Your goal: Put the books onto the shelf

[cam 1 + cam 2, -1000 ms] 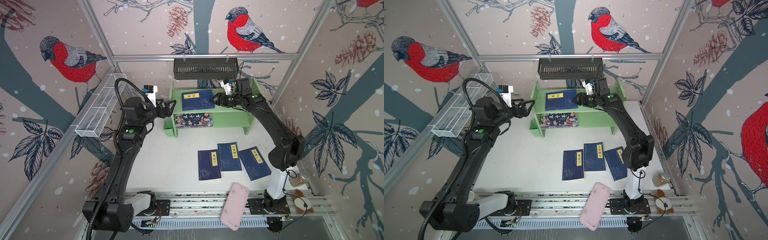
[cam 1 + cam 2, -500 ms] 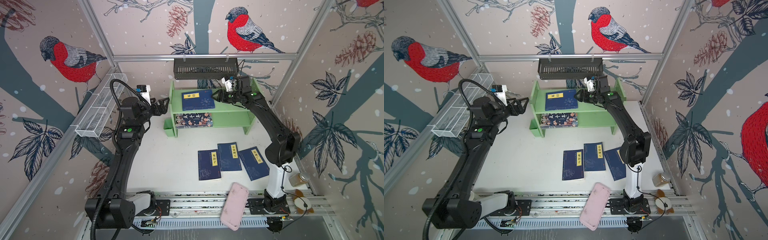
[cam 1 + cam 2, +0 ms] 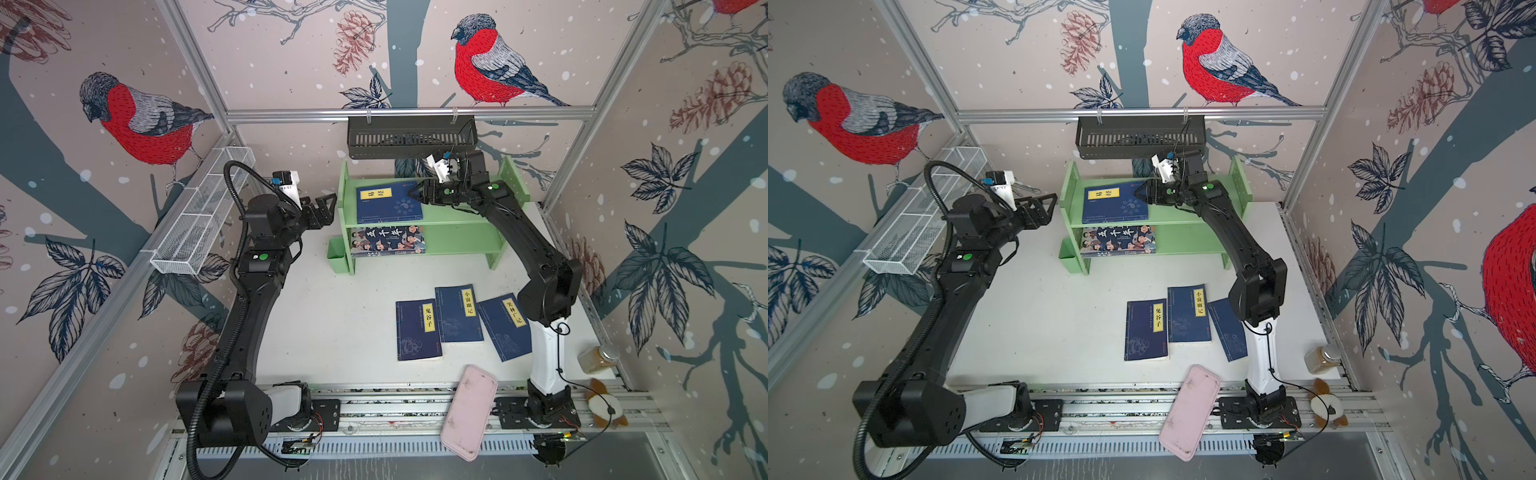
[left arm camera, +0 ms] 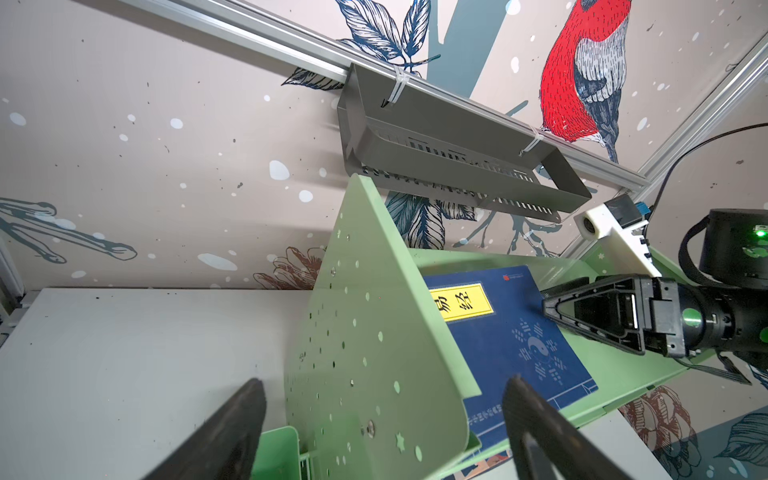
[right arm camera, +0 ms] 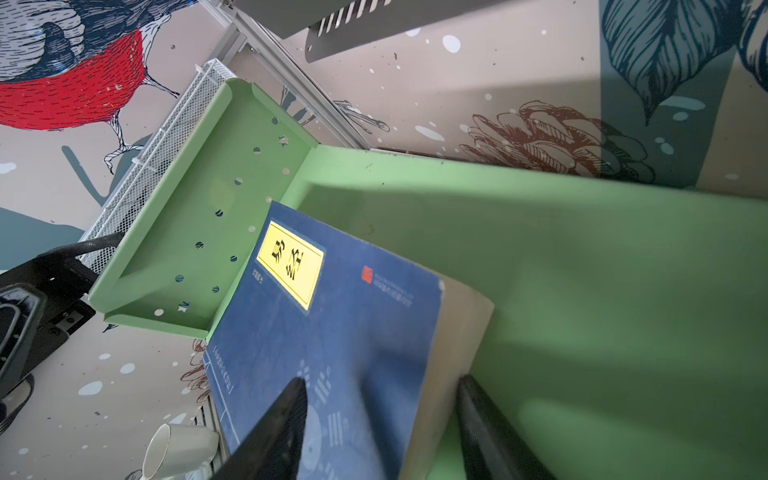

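Observation:
The light green shelf (image 3: 457, 216) (image 3: 1183, 245) stands at the back. A navy book (image 3: 388, 203) (image 3: 1115, 204) lies flat on its top tier, and the cartoon-cover book (image 3: 386, 241) lies on the lower tier. Three more navy books (image 3: 417, 330) (image 3: 459, 313) (image 3: 505, 326) lie on the table. My right gripper (image 3: 417, 193) (image 5: 382, 380) is open at the top-tier book's right edge. One finger is over the cover, the other against the page edge. My left gripper (image 3: 320, 208) (image 4: 384, 384) is open and empty, just left of the shelf's side panel (image 4: 374, 311).
A black slotted basket (image 3: 411, 137) hangs above the shelf. A white wire basket (image 3: 203, 212) hangs on the left wall. A small green cup (image 3: 336, 253) stands at the shelf's left foot. A pink case (image 3: 469, 411), a jar (image 3: 596, 357) and a plush toy (image 3: 604, 405) are near the front.
My left gripper has drawn back a little to the left, away from the shelf. My right gripper has shifted slightly left along the top tier, at the book's edge.

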Controlling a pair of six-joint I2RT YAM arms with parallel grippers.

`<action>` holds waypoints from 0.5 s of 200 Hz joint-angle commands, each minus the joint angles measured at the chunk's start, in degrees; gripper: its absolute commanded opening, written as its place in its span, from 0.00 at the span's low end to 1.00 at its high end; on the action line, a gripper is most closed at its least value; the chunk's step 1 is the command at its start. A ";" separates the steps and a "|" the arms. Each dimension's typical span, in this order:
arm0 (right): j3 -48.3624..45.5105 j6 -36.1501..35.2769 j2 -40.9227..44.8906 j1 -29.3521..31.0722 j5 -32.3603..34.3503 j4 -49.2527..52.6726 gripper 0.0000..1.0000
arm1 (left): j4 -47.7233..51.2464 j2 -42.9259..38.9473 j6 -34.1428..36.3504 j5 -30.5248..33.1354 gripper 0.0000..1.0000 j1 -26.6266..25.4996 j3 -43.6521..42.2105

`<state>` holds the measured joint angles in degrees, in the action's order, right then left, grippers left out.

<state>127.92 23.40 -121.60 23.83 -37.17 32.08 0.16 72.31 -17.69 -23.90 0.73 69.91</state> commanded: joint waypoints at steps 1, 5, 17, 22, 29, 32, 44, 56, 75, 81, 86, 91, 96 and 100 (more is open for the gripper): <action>0.05 -0.40 -0.48 0.52 -0.41 2.39 0.59 | -4.05 0.11 -1.03 -0.18 0.89 0.16 -0.38; 0.05 -0.20 -0.47 0.59 -0.43 2.30 0.59 | -4.08 0.19 -1.24 -0.24 0.89 0.15 -0.46; 0.14 0.23 -0.58 0.73 -0.37 1.96 0.59 | -4.24 0.19 -1.38 -0.32 0.89 0.21 -0.63; 0.12 0.33 -0.57 0.78 -0.42 1.82 0.59 | -4.49 0.20 -1.40 -0.36 0.89 0.22 -0.78; 0.14 0.55 -0.61 0.90 -0.39 1.63 0.59 | -4.64 0.20 -1.48 -0.52 0.89 0.17 -0.86; 0.14 0.66 -0.59 0.88 -0.34 1.59 0.59 | -4.71 0.20 -1.48 -0.61 0.89 0.20 -0.99; 0.38 0.79 -0.60 1.12 -0.34 1.33 0.59 | -4.89 0.20 -1.55 -0.96 0.89 0.17 -1.17; 0.76 0.86 -0.73 1.22 -0.28 1.29 0.59 | -5.09 0.20 -1.55 -1.15 0.89 0.15 -1.24; 1.58 1.21 -1.17 1.30 -0.37 1.51 0.59 | -5.13 0.37 -1.63 -1.16 0.89 0.21 -1.18; 1.63 1.37 -1.17 1.36 -0.51 1.50 0.59 | -5.16 0.45 -1.64 -1.17 0.89 0.18 -1.25; 1.63 1.52 -1.21 1.39 -0.52 1.52 0.59 | -5.17 0.46 -1.74 -1.28 0.89 0.20 -1.26; 1.63 1.61 -1.19 1.48 -0.53 1.48 0.59 | -5.28 0.46 -1.83 -1.39 0.89 0.19 -1.33; 1.63 1.65 -1.26 1.57 -0.54 1.42 0.59 | -5.39 0.47 -1.90 -1.49 0.89 0.19 -1.44; 1.63 1.80 -1.25 1.59 -0.37 1.41 0.59 | -5.43 0.46 -2.03 -1.48 0.89 0.15 -1.50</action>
<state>129.12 24.08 -122.43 25.06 -37.34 31.92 -1.10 72.73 -19.29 -24.36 0.86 68.73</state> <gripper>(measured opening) 0.594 0.891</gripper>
